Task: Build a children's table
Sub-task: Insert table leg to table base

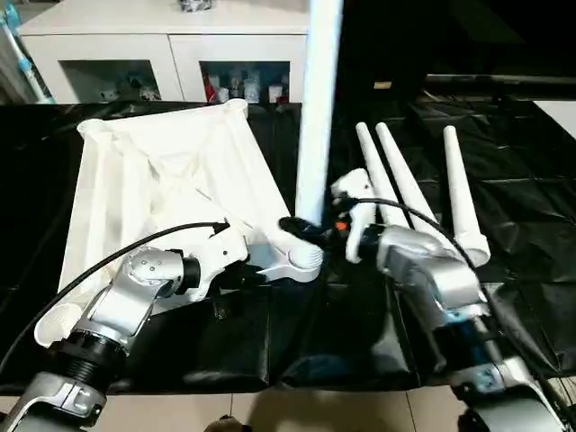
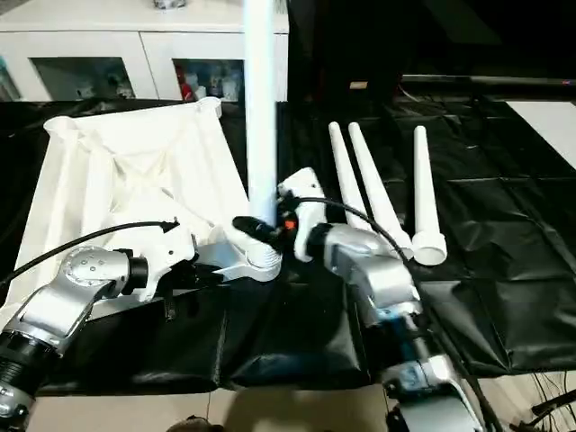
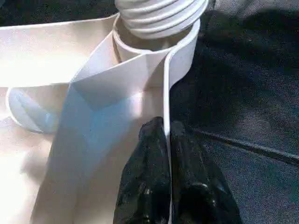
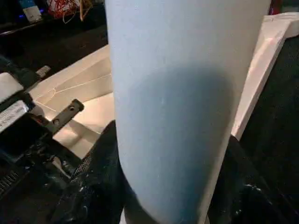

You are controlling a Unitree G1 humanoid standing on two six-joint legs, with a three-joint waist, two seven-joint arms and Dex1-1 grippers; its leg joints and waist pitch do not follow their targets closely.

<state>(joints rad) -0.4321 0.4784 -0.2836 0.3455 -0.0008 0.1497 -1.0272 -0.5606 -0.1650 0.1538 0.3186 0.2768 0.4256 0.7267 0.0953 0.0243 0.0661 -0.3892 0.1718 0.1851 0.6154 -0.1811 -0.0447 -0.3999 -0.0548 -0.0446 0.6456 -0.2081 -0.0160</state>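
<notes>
The right gripper (image 1: 301,229) clamps the upright leg (image 1: 318,108) held just above the near right corner socket (image 1: 301,259) of the upturned tabletop (image 1: 162,180), whose rim the left gripper (image 3: 166,140) pinches beside it, while three spare legs (image 1: 409,189) lie toward the black-sheeted table's (image 1: 531,207) right edge.

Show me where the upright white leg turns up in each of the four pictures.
Left eye view: the leg stands upright at centre, its foot just over the tabletop's near corner socket.
Right eye view: the leg stands left of centre, same socket.
Left wrist view: its ribbed end is just over the socket.
Right wrist view: its shaft stands between black jaws.
Shared landmark: that corner socket.
</notes>
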